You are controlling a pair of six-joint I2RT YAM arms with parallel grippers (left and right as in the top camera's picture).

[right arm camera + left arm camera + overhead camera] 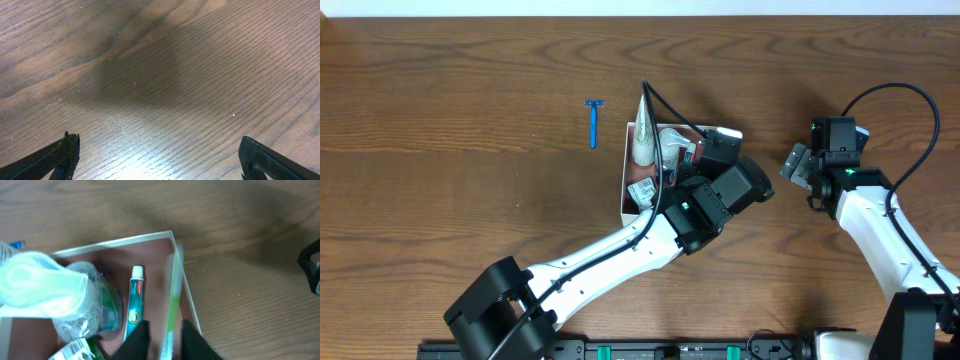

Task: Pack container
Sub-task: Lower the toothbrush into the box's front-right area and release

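A dark brown wooden table (440,220) with bold grain spreads out below. A blue disposable razor (593,122) lies alone on it, head toward the far edge. A white-capped toothpaste tube (135,302) lies just beside a blurred green toothbrush (173,295), the two roughly parallel.

No readable text — toothpaste tube (135,302) print blurred, packet (70,352) label too small
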